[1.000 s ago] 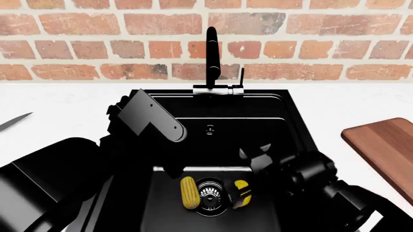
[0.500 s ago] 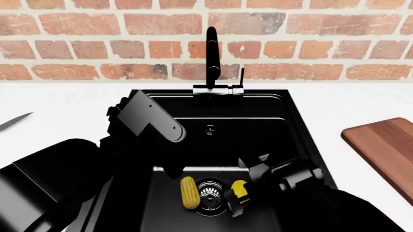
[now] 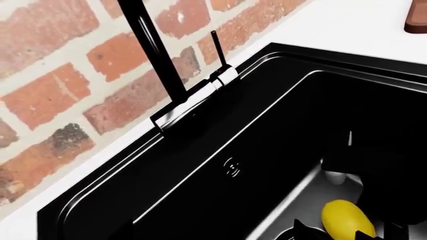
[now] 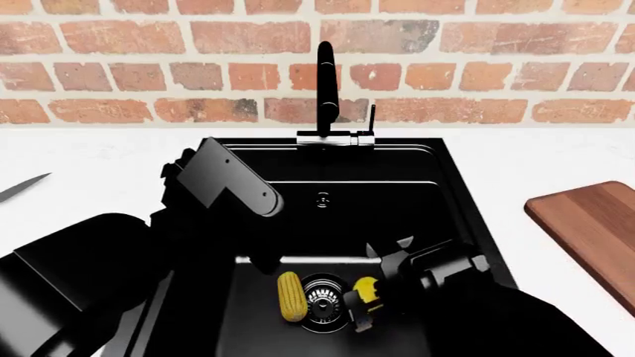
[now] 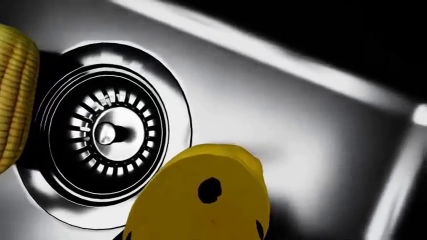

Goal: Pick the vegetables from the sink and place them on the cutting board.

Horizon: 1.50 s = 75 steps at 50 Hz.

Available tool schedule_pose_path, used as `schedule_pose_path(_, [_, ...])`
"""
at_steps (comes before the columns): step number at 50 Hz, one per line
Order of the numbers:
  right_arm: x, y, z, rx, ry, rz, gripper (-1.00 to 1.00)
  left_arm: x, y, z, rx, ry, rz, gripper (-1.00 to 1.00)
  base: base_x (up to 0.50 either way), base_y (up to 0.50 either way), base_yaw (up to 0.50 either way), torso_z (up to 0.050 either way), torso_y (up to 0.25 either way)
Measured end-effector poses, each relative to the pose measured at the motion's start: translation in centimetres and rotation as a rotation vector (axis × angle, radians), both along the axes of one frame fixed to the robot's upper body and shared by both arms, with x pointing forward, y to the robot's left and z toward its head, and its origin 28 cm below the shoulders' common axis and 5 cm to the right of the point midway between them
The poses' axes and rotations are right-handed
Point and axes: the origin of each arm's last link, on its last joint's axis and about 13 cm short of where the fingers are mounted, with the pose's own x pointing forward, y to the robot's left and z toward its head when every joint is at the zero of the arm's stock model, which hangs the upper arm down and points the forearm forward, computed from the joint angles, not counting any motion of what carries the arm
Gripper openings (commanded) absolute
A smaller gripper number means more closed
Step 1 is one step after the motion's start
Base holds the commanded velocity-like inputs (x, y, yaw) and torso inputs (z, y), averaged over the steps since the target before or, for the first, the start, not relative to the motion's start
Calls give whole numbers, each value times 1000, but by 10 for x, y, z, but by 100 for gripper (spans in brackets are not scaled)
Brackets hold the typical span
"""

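In the black sink point(image 4: 456, 193) a ridged corn cob point(image 4: 291, 295) lies left of the steel drain point(image 4: 323, 297). A smooth yellow lemon-shaped vegetable point(image 4: 366, 288) lies right of the drain. My right gripper point(image 4: 361, 303) reaches down onto it. In the right wrist view this vegetable point(image 5: 200, 205) fills the space between the jaws, with dark fingertips point(image 5: 260, 231) hugging both its sides. The corn cob point(image 5: 15, 95) shows beside the drain point(image 5: 107, 132). The left wrist view shows the same yellow vegetable point(image 3: 347, 220). My left arm point(image 4: 228, 186) hangs over the sink's left side, its jaws lost in black. The cutting board point(image 4: 590, 227) lies on the counter at right.
A tall black faucet point(image 4: 325, 85) stands behind the sink against a brick wall. A knife blade point(image 4: 22, 187) lies on the white counter at far left. The board's corner point(image 3: 417, 22) peeks into the left wrist view, past the faucet point(image 3: 150, 50).
My right arm has pushed further left and down into the sink, bringing its gripper round the lemon-shaped vegetable. The left arm has barely moved and the corn cob lies as before.
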Motion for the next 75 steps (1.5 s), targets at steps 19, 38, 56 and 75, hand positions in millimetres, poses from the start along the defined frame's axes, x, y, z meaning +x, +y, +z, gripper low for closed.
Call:
schedule_pose_path(19, [-10,-10,62,56,-166,-20,-100,-2,0,0,-10,-1,1,100,0,0,0,0,0])
schedule_pose_path(38, [-29,-19,118,79,-332,-19,-100,-2,-3,-3,-84,39,109,100,0,0,0,0,0])
schedule_pose_path(56, [-43,-26,148,87,-430,-23,-100,-15,-36,-13,-211,267,344,100,0,0,0,0,0])
schedule_pose_path(75, [-55,-27,169,106,-506,-16,-100,4,-56,-27,-202,389,444,100,0,0,0,0,0])
